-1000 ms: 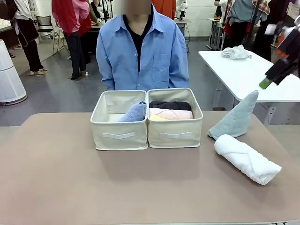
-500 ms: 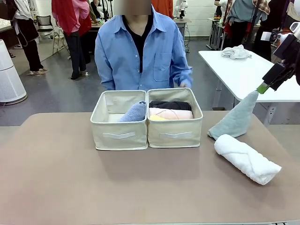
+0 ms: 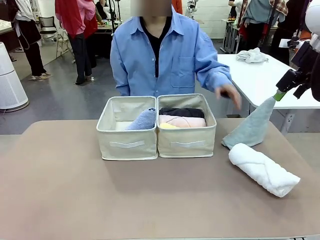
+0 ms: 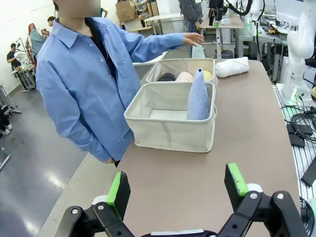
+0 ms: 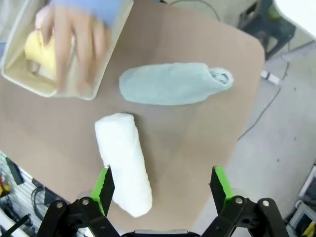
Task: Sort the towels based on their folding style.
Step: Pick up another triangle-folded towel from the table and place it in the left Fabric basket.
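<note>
Two beige bins stand side by side mid-table. The left bin point(image 3: 127, 135) holds a lavender-blue cone towel point(image 3: 142, 120). In the right bin point(image 3: 186, 135) lie charcoal point(image 3: 181, 112), pink point(image 3: 182, 121) and yellow point(image 3: 167, 126) rolls. A grey-green cone towel point(image 3: 250, 125) stands on the table at the right, and a white roll point(image 3: 263, 169) lies in front of it. My right gripper point(image 3: 281, 92) hangs open above and beyond the cone's tip; from it I look down on the cone point(image 5: 173, 84) and the white roll point(image 5: 126, 160). My left gripper point(image 4: 177, 190) is open over bare table.
A person in a blue shirt stands behind the bins, one hand point(image 3: 230, 95) stretched out past the right bin's far corner towards the grey-green cone. A white side table point(image 3: 260, 80) with a cloth heap stands at the back right. The table's front half is bare.
The person's hand has swung out to the right, past the right bin and towards the grey-green cone. My right gripper dropped slightly and now hovers near the cone's tip.
</note>
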### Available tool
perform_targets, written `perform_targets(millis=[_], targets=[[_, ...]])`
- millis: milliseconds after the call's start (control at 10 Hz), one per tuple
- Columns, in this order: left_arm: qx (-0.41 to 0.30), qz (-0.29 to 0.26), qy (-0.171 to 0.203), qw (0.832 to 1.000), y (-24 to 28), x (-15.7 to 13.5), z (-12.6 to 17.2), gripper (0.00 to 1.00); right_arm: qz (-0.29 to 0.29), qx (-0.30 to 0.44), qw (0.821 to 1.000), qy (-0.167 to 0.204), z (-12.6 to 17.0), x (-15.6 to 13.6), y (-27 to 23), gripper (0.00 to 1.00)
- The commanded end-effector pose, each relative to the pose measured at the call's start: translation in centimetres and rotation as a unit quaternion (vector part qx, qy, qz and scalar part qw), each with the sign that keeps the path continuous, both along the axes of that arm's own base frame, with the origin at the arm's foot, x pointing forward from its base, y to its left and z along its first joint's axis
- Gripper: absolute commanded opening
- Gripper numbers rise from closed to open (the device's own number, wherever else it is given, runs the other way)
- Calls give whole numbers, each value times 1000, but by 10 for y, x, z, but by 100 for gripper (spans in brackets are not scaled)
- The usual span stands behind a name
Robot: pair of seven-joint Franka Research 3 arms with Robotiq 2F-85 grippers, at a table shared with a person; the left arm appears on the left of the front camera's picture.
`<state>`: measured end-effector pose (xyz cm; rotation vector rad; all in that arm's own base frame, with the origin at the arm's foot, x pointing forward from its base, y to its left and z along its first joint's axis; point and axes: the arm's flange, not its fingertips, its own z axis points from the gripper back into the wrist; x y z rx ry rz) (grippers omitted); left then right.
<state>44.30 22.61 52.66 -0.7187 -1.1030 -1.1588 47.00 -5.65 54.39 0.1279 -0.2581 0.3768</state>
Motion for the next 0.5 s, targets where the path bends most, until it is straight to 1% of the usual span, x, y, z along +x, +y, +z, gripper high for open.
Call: perform_targets(millis=[0, 100, 200, 300, 400], targets=[[5, -2, -2, 1000, 1, -2, 0, 100, 102, -26, 994, 19, 22, -55, -12, 100], [5, -2, -2, 1000, 1, -2, 0, 100, 149, -21, 989, -3, 45, -116, -43, 100], [5, -2, -2, 1000, 1, -2, 0, 100, 154, 0, 986, -60, 68, -174, -81, 100], [5, -2, -2, 1000, 1, -2, 0, 100, 147, 19, 984, -98, 73, -206, -103, 100], [5, -2, -2, 1000, 1, -2, 0, 100, 137, 38, 984, -107, 72, -216, -118, 100]])
